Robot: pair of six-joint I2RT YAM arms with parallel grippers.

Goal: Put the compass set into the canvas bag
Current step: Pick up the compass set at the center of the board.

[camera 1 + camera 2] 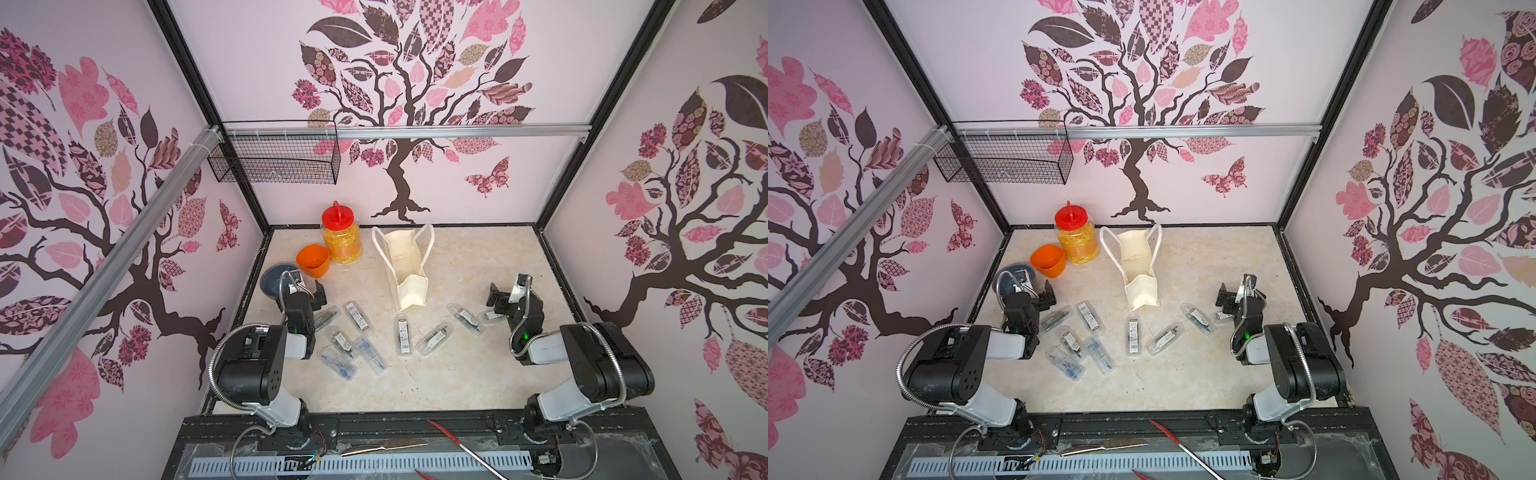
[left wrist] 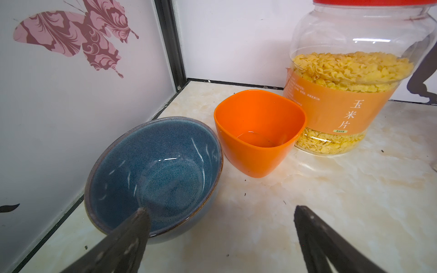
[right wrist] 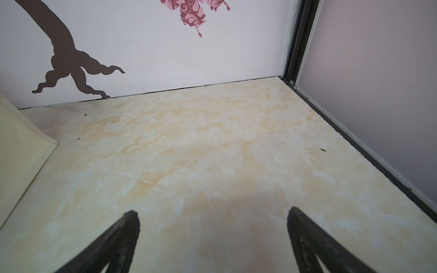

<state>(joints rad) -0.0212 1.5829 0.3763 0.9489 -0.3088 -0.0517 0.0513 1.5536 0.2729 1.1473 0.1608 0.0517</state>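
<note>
The left gripper [image 2: 221,208] has its two dark fingers spread wide, with part of the blue bowl and bare table [image 2: 331,201] showing between them, and it holds nothing. One fingertip shows in front of the near rim of the blue bowl [image 2: 118,165]; whether it touches that rim cannot be told. The other fingertip is over open table. Ahead of the gap between the fingers sits the orange cup [image 2: 250,160], just beside the bowl. Beyond the cup, ahead of the free finger, stands the jar [image 2: 343,106] of yellow flakes with a red lid. The right gripper [image 3: 212,211] is also spread wide and empty, its fingertips apart over the marble-patterned table, with bare surface ahead of them up to the back wall. In both top views the canvas bag [image 1: 411,286] stands upright with its mouth open and its loop handles splayed. It is between the two grippers and apart from both. In the right wrist view it shows only as a cream edge on that gripper's inner side, clear of the nearer finger. The compass sets [image 1: 404,334], in clear plastic cases, lie flat and scattered on the table behind both pairs of fingertips, back toward the arm bases and nearer those than the bag is. One case lies just behind the left fingers beside the wrist, and another is partly hidden under the right wrist. All of them lie apart from the fingers.
</note>
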